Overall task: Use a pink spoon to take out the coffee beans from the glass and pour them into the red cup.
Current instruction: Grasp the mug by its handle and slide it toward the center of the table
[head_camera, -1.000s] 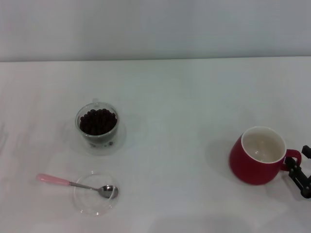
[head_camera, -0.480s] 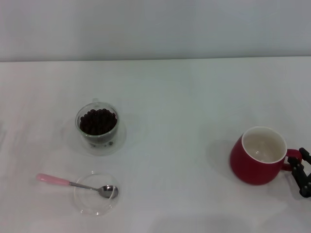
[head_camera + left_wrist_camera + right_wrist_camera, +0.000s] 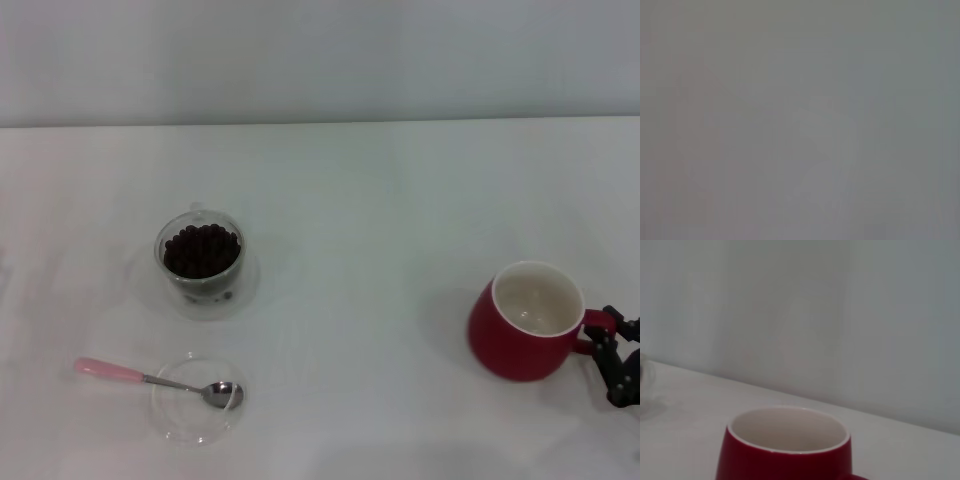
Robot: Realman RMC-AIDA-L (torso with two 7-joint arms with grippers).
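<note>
Touching the red cup (image 3: pixel 528 322) handle, right claw (image 3: pixel 612 358) (grip unclear), left claw unseen.

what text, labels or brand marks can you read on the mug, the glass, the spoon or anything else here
None: no view shows any readable text.
The red cup is plain glossy red outside and white inside.
The glass of coffee beans, the pink spoon and the clear dish under its bowl carry no marks.
The left wrist view shows only a blank grey field.
</note>
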